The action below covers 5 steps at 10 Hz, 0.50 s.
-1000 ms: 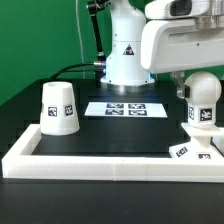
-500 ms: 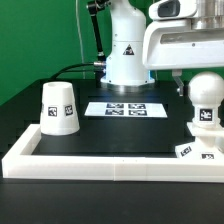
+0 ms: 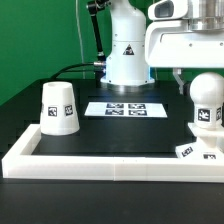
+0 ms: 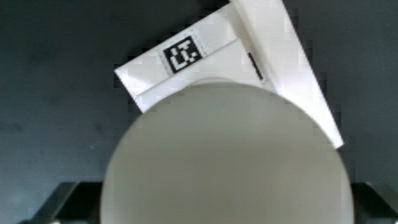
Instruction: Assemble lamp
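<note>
A glossy white, rounded arm base (image 3: 125, 62) is being shown, a black triangular mark (image 3: 127, 49) being displayed on it. Black cables (image 3: 98, 38) are being seen behind it; dark fingers (image 4: 64, 204) are being shown on the gripper (image 4: 214, 205).

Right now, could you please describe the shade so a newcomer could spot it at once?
Look at the black table inside the white rail. On the exterior view's left stands the shade. It is a tapered cup, narrower on top, unlike the rounded bulb opposite.
</note>
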Motion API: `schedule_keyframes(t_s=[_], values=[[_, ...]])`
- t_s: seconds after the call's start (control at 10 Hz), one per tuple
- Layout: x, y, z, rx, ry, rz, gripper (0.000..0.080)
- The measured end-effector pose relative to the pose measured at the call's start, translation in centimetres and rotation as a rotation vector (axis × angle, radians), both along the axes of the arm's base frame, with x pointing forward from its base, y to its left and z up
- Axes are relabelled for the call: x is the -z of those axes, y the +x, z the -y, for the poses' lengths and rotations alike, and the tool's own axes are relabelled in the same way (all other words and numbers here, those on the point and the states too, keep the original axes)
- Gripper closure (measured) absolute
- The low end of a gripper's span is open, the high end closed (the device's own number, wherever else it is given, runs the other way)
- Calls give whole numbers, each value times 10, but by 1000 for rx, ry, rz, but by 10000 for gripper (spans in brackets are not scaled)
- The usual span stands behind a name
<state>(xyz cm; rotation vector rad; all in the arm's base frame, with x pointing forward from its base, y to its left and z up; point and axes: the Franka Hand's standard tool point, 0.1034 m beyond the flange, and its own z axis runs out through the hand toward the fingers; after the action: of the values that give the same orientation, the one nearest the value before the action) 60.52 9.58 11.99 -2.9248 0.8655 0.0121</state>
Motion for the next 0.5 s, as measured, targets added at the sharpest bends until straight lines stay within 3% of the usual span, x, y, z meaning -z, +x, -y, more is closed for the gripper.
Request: schedule_keyframes(t_s=[0.5], values=[[1, -1, -3, 388, 18, -39, 220]])
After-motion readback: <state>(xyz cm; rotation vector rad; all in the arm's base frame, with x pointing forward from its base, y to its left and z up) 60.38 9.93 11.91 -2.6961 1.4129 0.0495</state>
